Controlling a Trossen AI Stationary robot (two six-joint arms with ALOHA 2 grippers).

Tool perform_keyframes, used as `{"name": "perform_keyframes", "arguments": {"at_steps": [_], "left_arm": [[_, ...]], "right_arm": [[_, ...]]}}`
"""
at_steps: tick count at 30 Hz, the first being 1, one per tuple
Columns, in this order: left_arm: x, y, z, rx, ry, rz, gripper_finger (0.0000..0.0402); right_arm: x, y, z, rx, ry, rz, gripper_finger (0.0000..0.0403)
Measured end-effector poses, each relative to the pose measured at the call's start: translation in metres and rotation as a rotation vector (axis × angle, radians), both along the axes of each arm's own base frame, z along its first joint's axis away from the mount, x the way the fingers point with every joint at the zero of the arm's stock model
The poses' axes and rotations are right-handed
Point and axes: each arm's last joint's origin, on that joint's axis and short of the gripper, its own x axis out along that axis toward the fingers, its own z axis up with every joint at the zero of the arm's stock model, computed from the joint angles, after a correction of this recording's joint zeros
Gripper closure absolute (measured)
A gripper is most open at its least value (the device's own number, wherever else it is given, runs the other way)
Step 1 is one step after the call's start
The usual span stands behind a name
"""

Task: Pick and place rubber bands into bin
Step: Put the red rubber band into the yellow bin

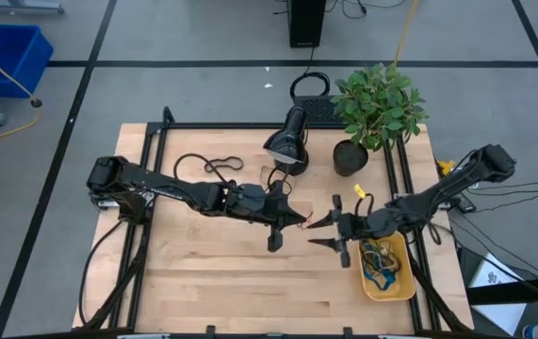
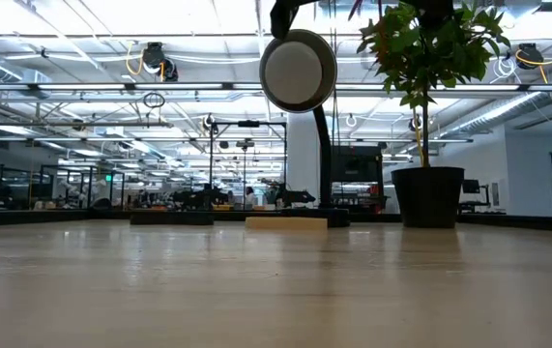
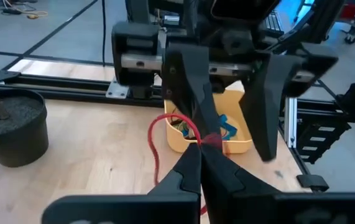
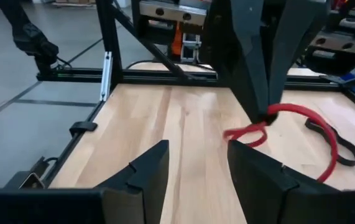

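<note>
My left gripper point(image 1: 304, 222) is near the table's middle, shut on a red rubber band point(image 3: 155, 138). The band also shows in the right wrist view point(image 4: 301, 121). My right gripper point(image 1: 323, 233) faces it from the right, open and empty, its two fingers point(image 3: 193, 93) standing a little apart from the band. The yellow-orange bin point(image 1: 388, 273) sits at the near right of the table behind my right gripper, with several blue, green and dark bands in it. A black band point(image 4: 339, 142) lies flat on the wood beyond the red one. My left gripper pinches the red band between its two fingertips, at one spot on the loop point(image 3: 209, 140). The fingers come from the table's left, slanting down. The rest of the loop point(image 4: 329, 155) hangs slack beside and below the tips. I cannot tell whether its low end touches the wood.
A black desk lamp point(image 1: 287, 146) and a potted plant point(image 1: 374, 108) stand at the table's far side. The looped black band point(image 1: 207, 169) lies on the far left part. Bare wood point(image 1: 231, 282) stretches along the near side. A blue crate point(image 1: 5, 56) is on the floor.
</note>
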Motion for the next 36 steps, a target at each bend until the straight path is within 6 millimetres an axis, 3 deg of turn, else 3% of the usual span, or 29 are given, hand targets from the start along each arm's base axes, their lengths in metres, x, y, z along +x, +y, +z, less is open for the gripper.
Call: {"name": "perform_keyframes", "arguments": {"at_steps": [12,23,36], "left_arm": [[0.0000,0.0003,0.0000,0.001,0.000,0.000,0.0399],[0.0000,0.0003,0.0000,-0.001,0.000,0.001,0.0391],[0.0000,0.0004,-0.0001,-0.002,0.001,0.001,0.0389]], "right_arm": [[0.0099,-0.0039,-0.0026,0.040,-0.023,-0.043,0.0260],[0.0098,-0.0038,-0.0026,0.028,-0.023,-0.039,0.0395],[0.0098,-0.0038,-0.0025,0.028,-0.023,-0.039,0.0401]]}}
